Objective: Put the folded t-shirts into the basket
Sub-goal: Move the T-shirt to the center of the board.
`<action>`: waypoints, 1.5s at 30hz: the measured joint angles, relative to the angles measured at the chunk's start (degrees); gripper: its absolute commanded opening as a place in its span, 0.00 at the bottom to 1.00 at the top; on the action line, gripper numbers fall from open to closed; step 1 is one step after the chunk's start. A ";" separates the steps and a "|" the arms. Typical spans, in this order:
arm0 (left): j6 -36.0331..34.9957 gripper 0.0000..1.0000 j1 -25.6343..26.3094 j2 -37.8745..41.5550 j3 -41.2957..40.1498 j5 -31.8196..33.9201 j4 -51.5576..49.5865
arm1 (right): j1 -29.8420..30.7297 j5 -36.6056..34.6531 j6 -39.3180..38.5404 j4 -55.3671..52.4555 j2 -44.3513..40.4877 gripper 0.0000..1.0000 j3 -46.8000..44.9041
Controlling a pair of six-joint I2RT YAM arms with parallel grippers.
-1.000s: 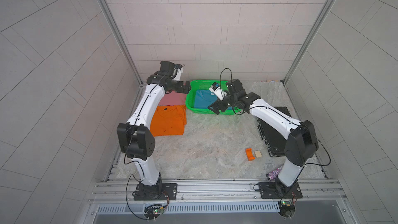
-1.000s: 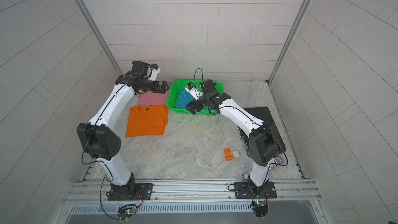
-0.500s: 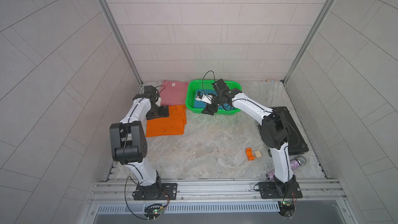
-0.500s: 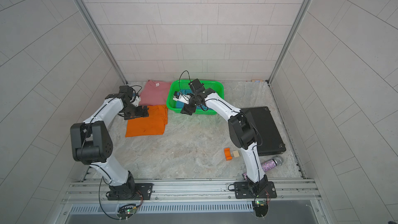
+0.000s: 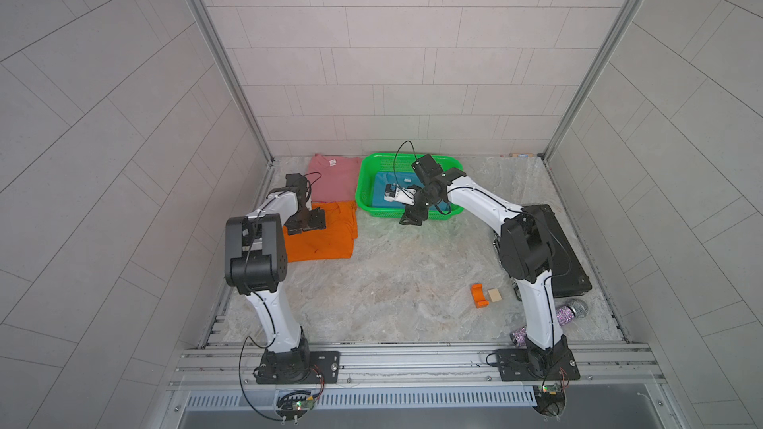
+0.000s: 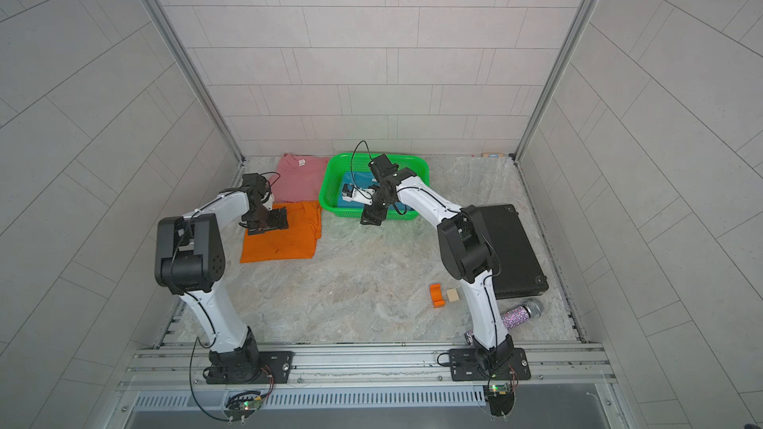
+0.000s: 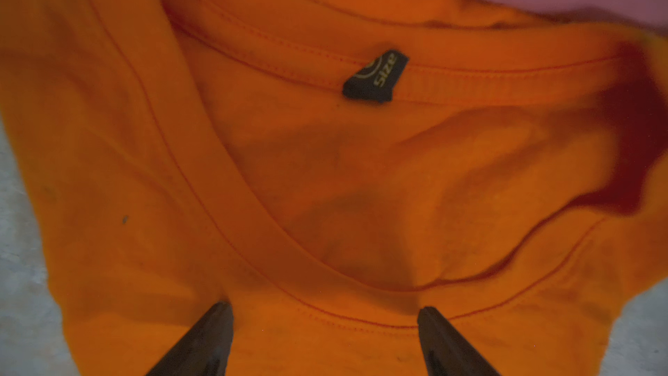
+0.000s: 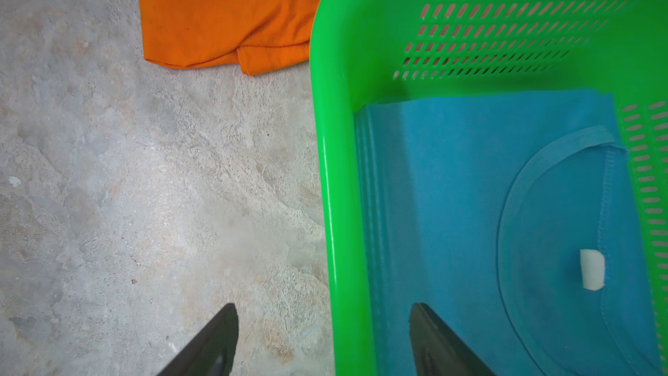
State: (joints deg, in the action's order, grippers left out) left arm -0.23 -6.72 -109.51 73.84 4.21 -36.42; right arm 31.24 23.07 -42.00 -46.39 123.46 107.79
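Note:
The bright orange t-shirt [image 5: 320, 237] lies folded on the table at the left, with its black neck label [image 7: 376, 77] showing. My left gripper [image 7: 325, 311] is open right above its collar, one finger on either side of the neckline seam. Behind it lies the dusty pink t-shirt [image 5: 334, 179]. To its right is the green basket [image 5: 363, 183] with the sky blue t-shirt [image 8: 452, 193] inside. My right gripper [image 8: 323, 307] is open astride the basket's near rim [image 8: 339, 211], one finger over the table and one over the blue cloth.
A flat black case [image 5: 561, 249] lies by the right wall, partly behind my right arm. A small orange block [image 5: 479, 295] and a wooden block [image 5: 494, 294] sit near the front right, with a glittery microphone [image 5: 565, 311] beside the right arm's base.
My left arm has swung from over the pink tee down onto the orange one. My right gripper has moved to the basket's near rim. Both jaws have narrowed a little.

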 measured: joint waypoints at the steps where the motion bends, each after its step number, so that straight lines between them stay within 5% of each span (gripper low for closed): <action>1: -0.07 0.81 0.00 -0.11 -0.39 0.24 0.22 | -0.11 0.09 -0.02 -0.02 0.00 0.78 0.00; 19: -7.65 0.80 0.04 7.50 -12.24 1.84 3.65 | -4.74 2.67 -5.64 -3.13 0.00 0.76 -0.24; 30: -11.39 0.84 -0.02 14.99 -18.10 2.71 -5.49 | -3.41 4.68 -7.02 -5.55 -0.15 0.74 -0.79; 43: -17.14 0.93 -0.04 26.01 -17.99 -0.11 -17.09 | -1.66 4.17 2.19 -0.28 -11.28 0.80 -1.86; 45: -17.16 0.95 -0.33 26.62 -14.43 -1.27 -19.58 | 0.92 2.86 7.19 3.19 -13.90 0.99 -1.95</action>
State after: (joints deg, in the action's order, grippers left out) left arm -17.39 -7.05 -82.89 59.42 2.94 -56.01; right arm 32.16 25.93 -34.81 -43.20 109.56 105.84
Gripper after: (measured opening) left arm 0.936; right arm 0.868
